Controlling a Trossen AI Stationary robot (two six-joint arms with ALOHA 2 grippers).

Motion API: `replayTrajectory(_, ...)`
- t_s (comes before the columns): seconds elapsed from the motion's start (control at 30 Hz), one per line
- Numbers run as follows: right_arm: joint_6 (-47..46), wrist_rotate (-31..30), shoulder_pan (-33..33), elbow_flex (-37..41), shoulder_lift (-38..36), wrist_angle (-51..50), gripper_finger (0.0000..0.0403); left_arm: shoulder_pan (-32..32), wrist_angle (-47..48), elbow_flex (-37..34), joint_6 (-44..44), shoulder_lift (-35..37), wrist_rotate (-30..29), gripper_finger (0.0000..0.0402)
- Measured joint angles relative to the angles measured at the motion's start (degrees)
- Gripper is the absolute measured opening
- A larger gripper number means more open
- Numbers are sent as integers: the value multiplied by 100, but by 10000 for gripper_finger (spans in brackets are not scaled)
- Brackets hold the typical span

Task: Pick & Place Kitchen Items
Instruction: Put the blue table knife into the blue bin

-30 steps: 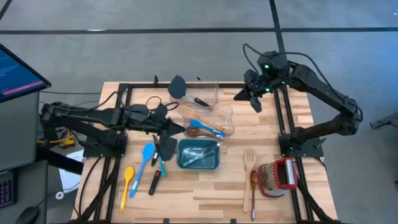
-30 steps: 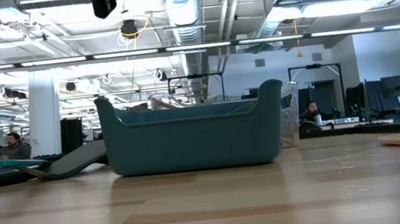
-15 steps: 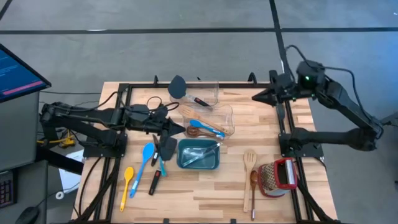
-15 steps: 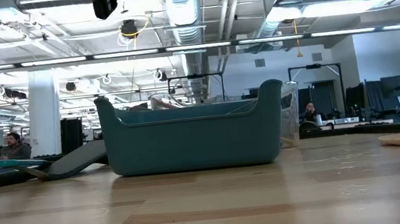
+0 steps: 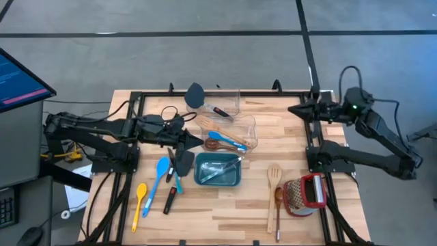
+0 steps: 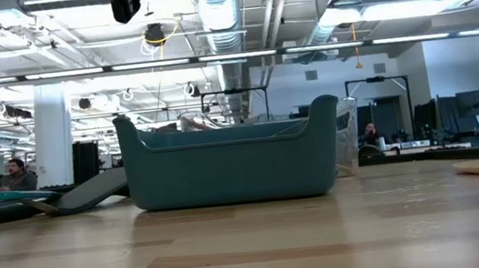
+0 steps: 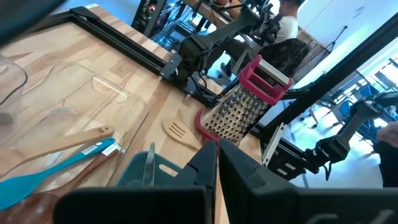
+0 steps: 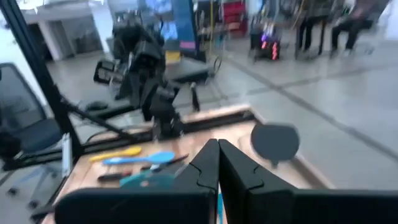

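Note:
The kitchen items are spread over the wooden table. A blue spoon (image 5: 161,171), a yellow spoon (image 5: 138,201) and black spatulas (image 5: 181,162) lie at the near left. A pale slotted spatula (image 5: 274,176) and a brown wooden spoon (image 5: 278,199) lie at the near right. A clear tray (image 5: 235,131) holds a blue spoon (image 7: 59,169) and wooden spoons. A black spatula (image 5: 194,96) leans in a second clear tray (image 5: 227,102). My left gripper (image 5: 203,142) hovers shut beside the clear tray, holding nothing. My right gripper (image 5: 292,109) is shut, up by the table's right rail.
A teal bin (image 5: 218,170) stands mid-table, near of the clear tray. A red-handled grater (image 5: 304,194) lies at the near right. Black frame rails (image 5: 308,130) run along the table's edges. A monitor (image 5: 20,78) stands off the left side.
My right gripper has drawn back from over the table's far middle toward the right edge, staying shut, and has tipped up to point level. My left arm has kept still, and no utensil has moved.

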State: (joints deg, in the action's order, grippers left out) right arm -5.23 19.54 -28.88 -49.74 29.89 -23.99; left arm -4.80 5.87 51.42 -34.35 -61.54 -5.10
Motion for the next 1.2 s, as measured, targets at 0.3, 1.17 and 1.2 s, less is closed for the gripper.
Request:
replayTrajectory(0.3,68,-16,-17,200,-712,385,0,26,-83,0,-522,0,-1016,2)
replayTrajectory(1.17,-387,-25,-13,195,-999,339,0,-1673,-2587,2437,-960,-2513,-3836,1)
replayTrajectory(1.2,-387,-25,-13,195,-999,339,0,-1736,-2361,2524,-1125,-2550,-3897,1)
